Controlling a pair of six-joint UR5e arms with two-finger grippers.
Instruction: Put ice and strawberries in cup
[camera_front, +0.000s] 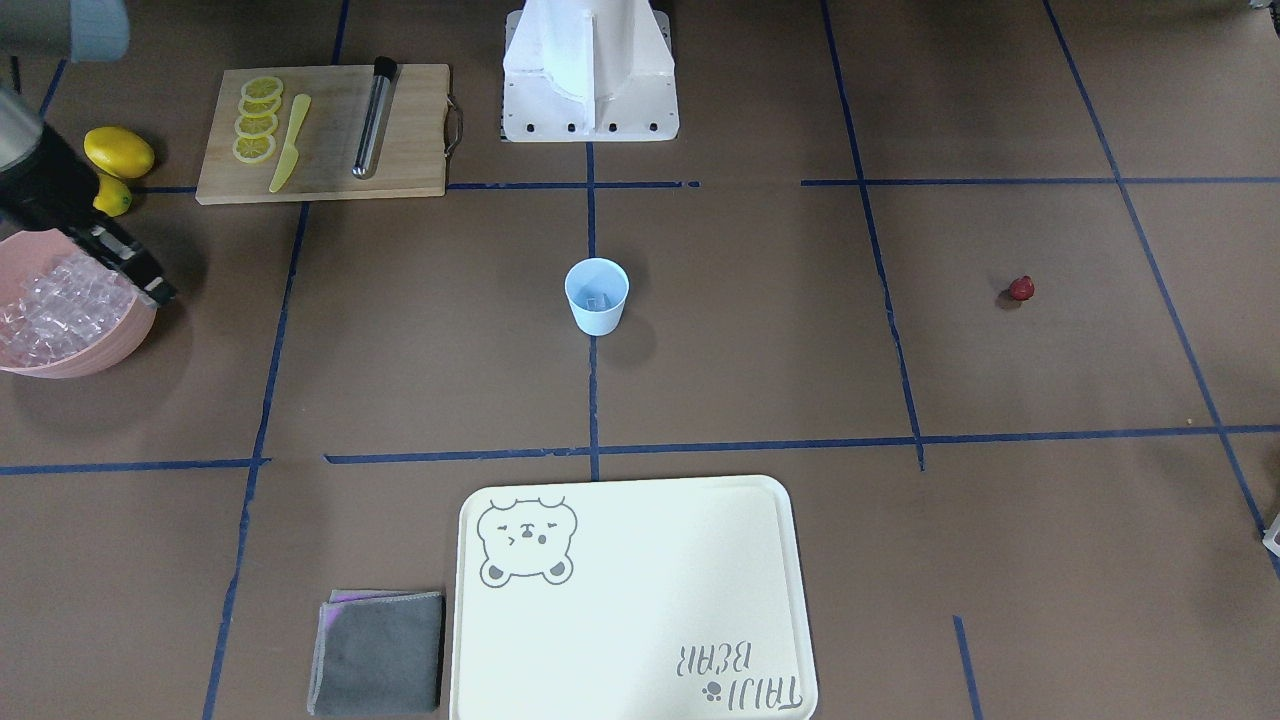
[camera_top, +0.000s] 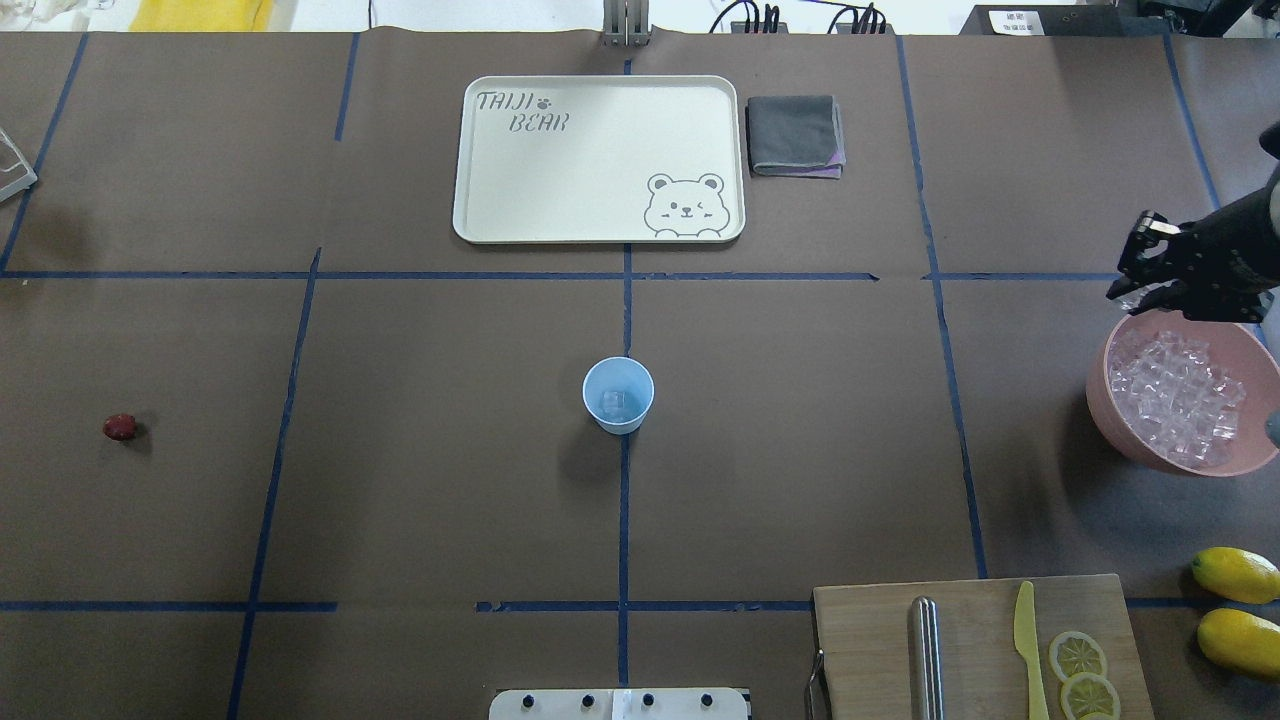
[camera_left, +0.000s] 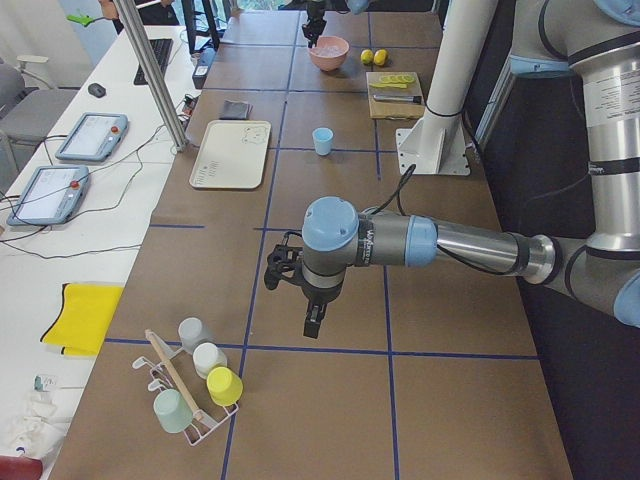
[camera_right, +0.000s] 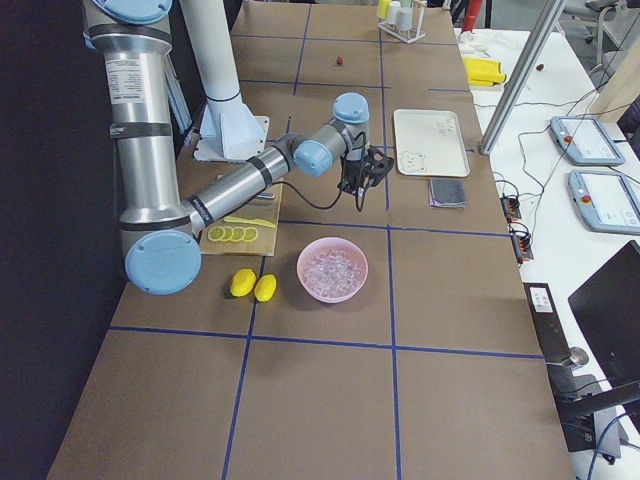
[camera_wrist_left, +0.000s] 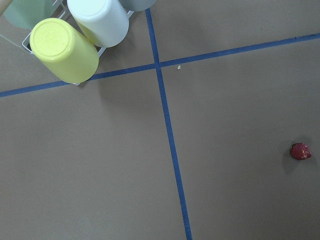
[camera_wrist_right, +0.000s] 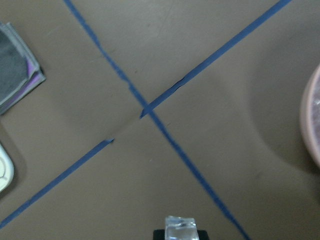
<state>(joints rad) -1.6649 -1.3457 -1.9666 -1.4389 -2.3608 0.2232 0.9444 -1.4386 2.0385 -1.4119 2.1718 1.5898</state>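
Nearest our base, a cutting board (camera_top: 980, 640) and lemons (camera_top: 1235, 575) sit on the brown paper table (camera_top: 400, 480) with its blue tape (camera_top: 622, 520) grid. Mid-table we've got the cup (camera_top: 618, 394), a lone cube (camera_top: 613, 402) inside. The strawberry (camera_top: 119, 427) is way off left. Our right gripper (camera_top: 1130, 262) pinches an ice cube (camera_wrist_right: 181, 227) near the pink bowl (camera_top: 1120, 420) of ice (camera_top: 1175, 400). The left gripper (camera_left: 312, 322)'s jaws, we can't tell. Farthest off are the tray (camera_top: 480, 200) and cloth (camera_top: 795, 133).
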